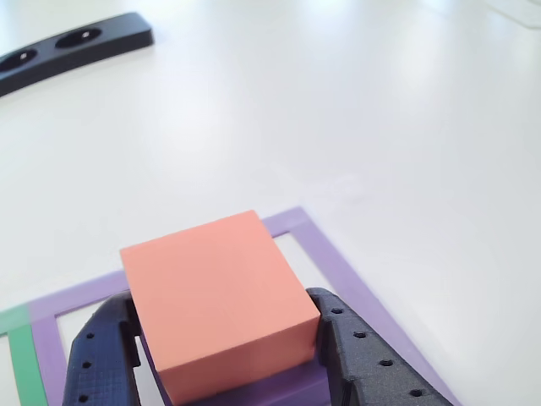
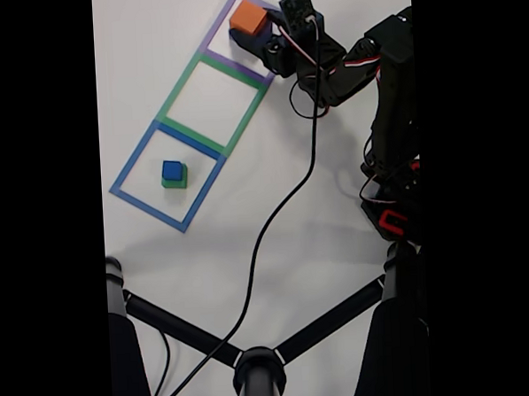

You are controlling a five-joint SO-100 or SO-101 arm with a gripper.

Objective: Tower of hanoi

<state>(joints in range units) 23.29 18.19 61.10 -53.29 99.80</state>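
Gripper (image 1: 228,355) sits at the purple square (image 2: 223,27) – jaws flank the orange cube (image 1: 218,300), which rests on a purple block (image 1: 279,391). Cannot tell if they pinch it. Blue-on-green stack (image 2: 173,173) lies left of centre in the fixed view.

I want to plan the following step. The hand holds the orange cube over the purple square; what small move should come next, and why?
Probably close the hand on it and lift slightly. The orange cube already sits between the fingers inside the purple square, apparently upon a purple block, so gripping and lifting seems due.
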